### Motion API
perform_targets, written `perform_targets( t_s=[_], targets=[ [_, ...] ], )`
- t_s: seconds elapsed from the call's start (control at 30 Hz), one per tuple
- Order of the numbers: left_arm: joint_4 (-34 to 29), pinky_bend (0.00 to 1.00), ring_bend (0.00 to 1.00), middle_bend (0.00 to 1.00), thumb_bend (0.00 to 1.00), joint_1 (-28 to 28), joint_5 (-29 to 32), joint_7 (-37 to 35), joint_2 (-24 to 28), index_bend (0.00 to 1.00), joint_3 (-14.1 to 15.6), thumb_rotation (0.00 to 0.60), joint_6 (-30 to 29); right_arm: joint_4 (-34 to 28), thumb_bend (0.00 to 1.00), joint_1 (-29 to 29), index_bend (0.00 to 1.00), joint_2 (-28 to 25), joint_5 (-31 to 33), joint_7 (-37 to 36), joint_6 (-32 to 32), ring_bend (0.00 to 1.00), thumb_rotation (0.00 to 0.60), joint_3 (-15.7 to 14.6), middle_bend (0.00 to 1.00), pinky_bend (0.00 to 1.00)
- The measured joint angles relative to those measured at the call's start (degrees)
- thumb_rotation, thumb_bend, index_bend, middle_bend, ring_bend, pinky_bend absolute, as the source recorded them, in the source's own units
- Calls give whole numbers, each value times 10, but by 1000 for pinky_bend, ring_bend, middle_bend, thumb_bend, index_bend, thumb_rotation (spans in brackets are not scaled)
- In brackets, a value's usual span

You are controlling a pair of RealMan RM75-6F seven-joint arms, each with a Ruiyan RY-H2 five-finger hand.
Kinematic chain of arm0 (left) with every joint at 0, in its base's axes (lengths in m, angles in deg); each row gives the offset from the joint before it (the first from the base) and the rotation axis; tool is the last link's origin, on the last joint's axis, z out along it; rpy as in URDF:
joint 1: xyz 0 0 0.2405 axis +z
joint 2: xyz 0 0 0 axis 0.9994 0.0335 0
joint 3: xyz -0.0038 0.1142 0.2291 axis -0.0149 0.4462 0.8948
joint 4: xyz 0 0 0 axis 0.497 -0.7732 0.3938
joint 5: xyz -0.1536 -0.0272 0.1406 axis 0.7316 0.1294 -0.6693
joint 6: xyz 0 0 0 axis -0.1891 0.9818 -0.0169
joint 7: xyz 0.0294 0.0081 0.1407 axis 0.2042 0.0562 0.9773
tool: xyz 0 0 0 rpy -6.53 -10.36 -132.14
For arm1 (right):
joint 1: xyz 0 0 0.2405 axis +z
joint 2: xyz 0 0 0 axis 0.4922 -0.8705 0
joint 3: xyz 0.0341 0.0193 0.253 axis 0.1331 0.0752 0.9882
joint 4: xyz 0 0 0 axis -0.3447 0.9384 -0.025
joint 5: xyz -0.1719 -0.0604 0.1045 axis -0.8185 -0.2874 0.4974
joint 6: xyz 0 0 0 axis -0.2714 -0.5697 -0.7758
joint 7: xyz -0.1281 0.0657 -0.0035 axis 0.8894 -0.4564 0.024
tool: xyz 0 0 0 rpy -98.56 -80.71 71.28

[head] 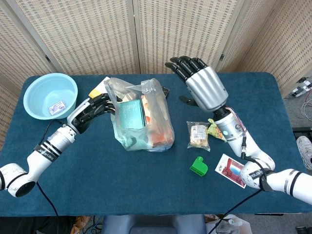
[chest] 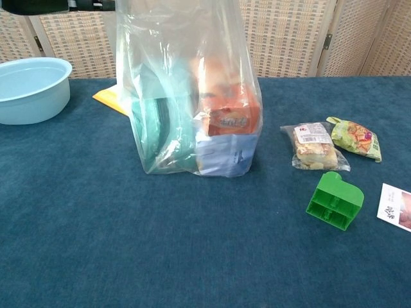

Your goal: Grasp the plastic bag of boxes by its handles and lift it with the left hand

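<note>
Now left hand (head: pixel 92 111) at the plastic bag (head: pixel 144 117).
Its dark fingers reach into the bag's near upper edge; whether they grip the handles cannot be told.

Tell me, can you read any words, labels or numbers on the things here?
None can be read for certain.
Orange box in the plastic bag: white lettering, blurred.
Clear snack packet: white printed label, too small.
Green snack packet: print illegible.
Card: picture only, no legible text.
Sticker in the blue bowl: too small.
</note>
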Motion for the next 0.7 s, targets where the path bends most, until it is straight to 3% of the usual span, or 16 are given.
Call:
perform_targets(
  t_s=[0.43, 0.7],
  targets=[
    [-3, 348, 323, 279, 212, -16, 9, -39, -8, 297, -7, 352, 25, 159, 76, 85, 174, 119, -67, -27, -25, 164, 600, -12, 178, 281],
    [-5, 348, 323, 279, 212, -20, 4, -61, -2, 297, -9, 339, 32, 263, 1, 142, 174, 188, -102, -62, -47, 140, 600, -18, 179, 218]
  ],
)
